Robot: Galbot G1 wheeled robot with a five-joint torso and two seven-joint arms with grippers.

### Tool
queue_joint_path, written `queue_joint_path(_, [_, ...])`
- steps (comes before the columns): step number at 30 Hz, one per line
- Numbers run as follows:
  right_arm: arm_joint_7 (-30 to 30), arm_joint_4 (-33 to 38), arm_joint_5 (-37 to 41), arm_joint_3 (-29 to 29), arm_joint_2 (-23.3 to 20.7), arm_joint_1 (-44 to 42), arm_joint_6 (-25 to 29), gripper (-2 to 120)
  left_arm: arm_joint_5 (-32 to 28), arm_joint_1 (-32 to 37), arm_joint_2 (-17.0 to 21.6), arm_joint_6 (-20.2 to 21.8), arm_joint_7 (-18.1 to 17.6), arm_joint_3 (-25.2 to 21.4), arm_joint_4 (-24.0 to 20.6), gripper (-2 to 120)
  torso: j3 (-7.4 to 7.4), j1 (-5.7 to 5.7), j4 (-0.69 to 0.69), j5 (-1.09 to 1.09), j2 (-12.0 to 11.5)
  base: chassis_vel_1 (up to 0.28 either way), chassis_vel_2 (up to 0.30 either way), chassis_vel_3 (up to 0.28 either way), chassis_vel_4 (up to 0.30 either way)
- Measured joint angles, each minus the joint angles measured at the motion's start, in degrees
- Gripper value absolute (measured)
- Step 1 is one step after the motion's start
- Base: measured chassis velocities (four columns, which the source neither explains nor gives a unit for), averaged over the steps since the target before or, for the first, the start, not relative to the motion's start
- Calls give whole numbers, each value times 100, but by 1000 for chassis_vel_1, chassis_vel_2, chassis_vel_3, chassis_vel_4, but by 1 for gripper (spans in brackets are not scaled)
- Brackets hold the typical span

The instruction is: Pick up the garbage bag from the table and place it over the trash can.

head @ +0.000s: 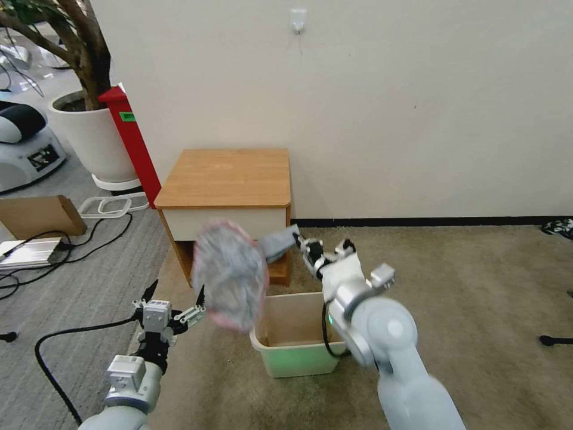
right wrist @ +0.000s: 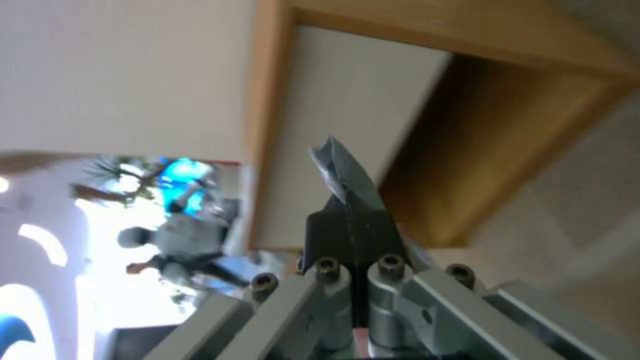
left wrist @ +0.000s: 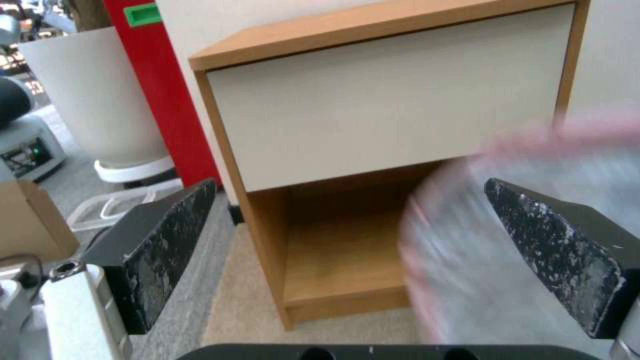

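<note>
The garbage bag (head: 230,275), grey and crinkly with a pink-red rim, hangs blurred in the air in front of the table (head: 230,179) and just left of the trash can (head: 298,361). My right gripper (head: 296,240) is above the can's back edge, shut on a grey corner of the bag (right wrist: 337,165). My left gripper (head: 173,301) is open, low and to the left of the bag, and one fingertip (head: 200,297) is close to the bag's edge. In the left wrist view the bag (left wrist: 460,260) sits behind one of the spread fingers (left wrist: 560,250). The table top is bare.
A red upright panel (head: 134,143) and a large white plant pot (head: 95,140) stand left of the table. A cardboard box (head: 39,215), cables (head: 59,346) and a white wire tray (head: 110,206) lie on the grey floor at left. Beige carpet (head: 477,298) stretches to the right.
</note>
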Motion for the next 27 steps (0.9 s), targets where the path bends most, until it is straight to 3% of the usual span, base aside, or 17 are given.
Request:
queue_joint_path(10, [-188, 130, -377, 367, -344, -518, -126, 0, -83, -155, 116, -8, -1, 16, 143, 100, 0, 0, 0, 0, 0, 0, 0, 0, 0])
queue_joint_path(18, [-425, 378, -367, 698, -866, -1006, -328, 0, -178, -232, 239, -12, -1, 12, 239, 100, 0, 0, 0, 0, 0, 0, 0, 0, 0])
queue_joint_path(27, [-484, 363, -503, 709, -895, -1270, -342, 0, -186, -281, 244, 4, -1, 30, 284, 100, 1, 0, 0, -1, 0, 0, 0, 0, 0])
